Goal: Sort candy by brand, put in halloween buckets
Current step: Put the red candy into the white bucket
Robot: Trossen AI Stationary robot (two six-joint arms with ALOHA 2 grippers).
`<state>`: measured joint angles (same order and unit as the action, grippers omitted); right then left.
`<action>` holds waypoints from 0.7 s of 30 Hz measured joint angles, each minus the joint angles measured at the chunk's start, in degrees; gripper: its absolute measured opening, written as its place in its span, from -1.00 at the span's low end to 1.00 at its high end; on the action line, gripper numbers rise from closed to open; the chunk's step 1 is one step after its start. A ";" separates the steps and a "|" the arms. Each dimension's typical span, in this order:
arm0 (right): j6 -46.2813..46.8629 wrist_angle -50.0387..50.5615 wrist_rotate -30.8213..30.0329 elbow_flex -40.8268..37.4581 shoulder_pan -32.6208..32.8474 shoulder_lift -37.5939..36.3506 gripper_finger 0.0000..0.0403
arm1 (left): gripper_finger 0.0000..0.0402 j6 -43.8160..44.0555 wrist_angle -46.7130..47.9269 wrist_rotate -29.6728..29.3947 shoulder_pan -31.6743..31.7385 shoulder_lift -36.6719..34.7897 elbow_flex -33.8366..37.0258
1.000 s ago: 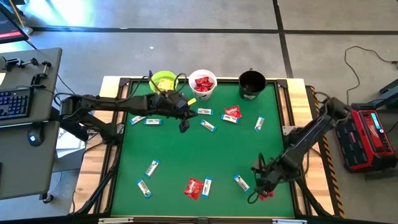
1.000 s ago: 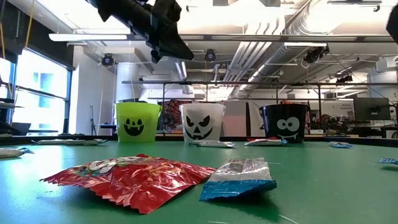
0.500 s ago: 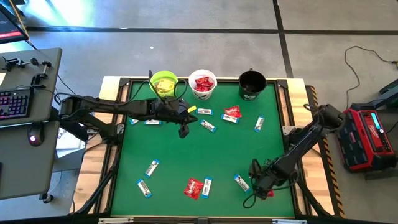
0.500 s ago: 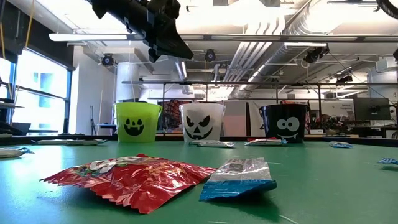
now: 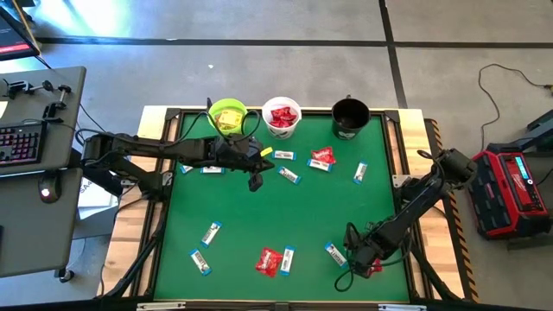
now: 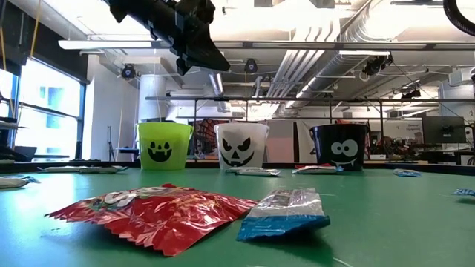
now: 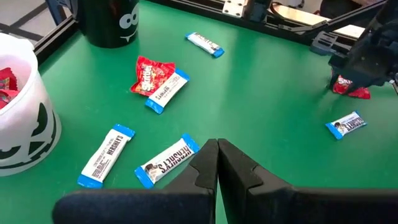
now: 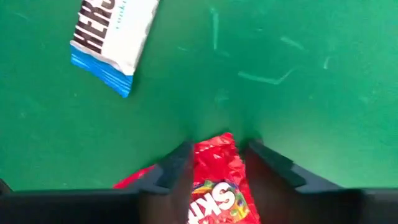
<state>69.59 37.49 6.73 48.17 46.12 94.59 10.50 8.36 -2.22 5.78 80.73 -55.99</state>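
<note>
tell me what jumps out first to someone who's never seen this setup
Three jack-o'-lantern buckets stand in a row at the far edge of the green table: lime green bucket, white bucket holding red packets, black bucket. Blue-and-white bars lie scattered over the felt. Near the front right corner, the right gripper straddles a red packet.

This is a robotics lab or industrial workshop; the low view shows an open ceiling with exposed ducts (image 6: 334, 44), pipes and strip lights (image 6: 133, 44), and a tall window (image 6: 44, 111) at one side; metal racks and monitors (image 6: 441, 132) crowd the background; from above, the green-topped table (image 5: 259, 216) sits in a dark metal frame on a bare concrete floor (image 5: 259, 60) marked with dark tape lines; a desk with a keyboard (image 5: 19, 142) and mouse (image 5: 47, 192) stands beside it, and a red equipment box (image 5: 510, 190) with trailing cables lies on the floor.
</note>
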 joint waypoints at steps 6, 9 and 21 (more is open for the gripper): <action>-1.07 -1.21 3.22 -0.23 -0.49 -1.41 -0.95 | -1.00 1.46 -1.70 -0.01 0.00 -1.40 0.01; -0.67 -0.38 3.05 -0.47 -0.81 -3.86 -0.93 | -1.00 1.43 -1.90 -0.86 0.03 -2.60 0.00; 5.15 0.92 0.97 -0.33 -2.64 -14.37 -0.99 | -1.00 0.93 -0.65 -1.71 0.63 -4.35 0.00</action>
<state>74.74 38.41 7.70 47.84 43.48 80.21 11.42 7.71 -3.92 6.42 76.38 -55.99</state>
